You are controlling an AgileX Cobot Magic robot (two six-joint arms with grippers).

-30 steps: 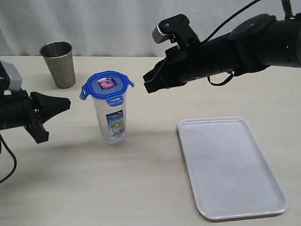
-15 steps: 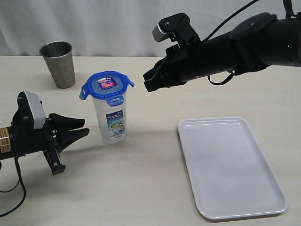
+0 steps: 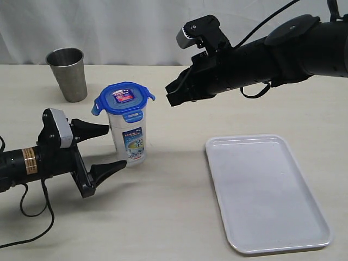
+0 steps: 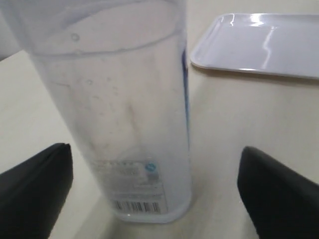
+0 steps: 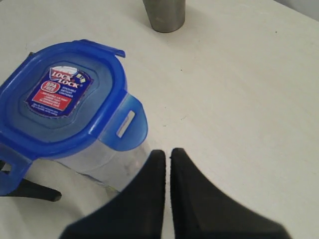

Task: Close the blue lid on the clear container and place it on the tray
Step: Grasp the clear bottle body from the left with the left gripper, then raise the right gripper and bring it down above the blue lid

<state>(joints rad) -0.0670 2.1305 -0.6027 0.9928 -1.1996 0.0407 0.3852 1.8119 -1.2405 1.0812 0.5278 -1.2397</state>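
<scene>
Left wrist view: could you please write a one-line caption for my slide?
Open left fingers stand on either side of the upright clear container, with the white tray beyond.

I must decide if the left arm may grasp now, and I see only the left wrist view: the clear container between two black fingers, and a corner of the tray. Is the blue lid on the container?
Observer: Yes. The blue lid sits on top of the clear container, but its side flaps stick outward, not snapped down.
Operator: Where is the right gripper?
Observer: The right gripper hangs in the air beside the lid, apart from it, its fingers pressed together.
Operator: Does anything else stand near?
Observer: A steel cup stands behind the container, apart from it.
</scene>
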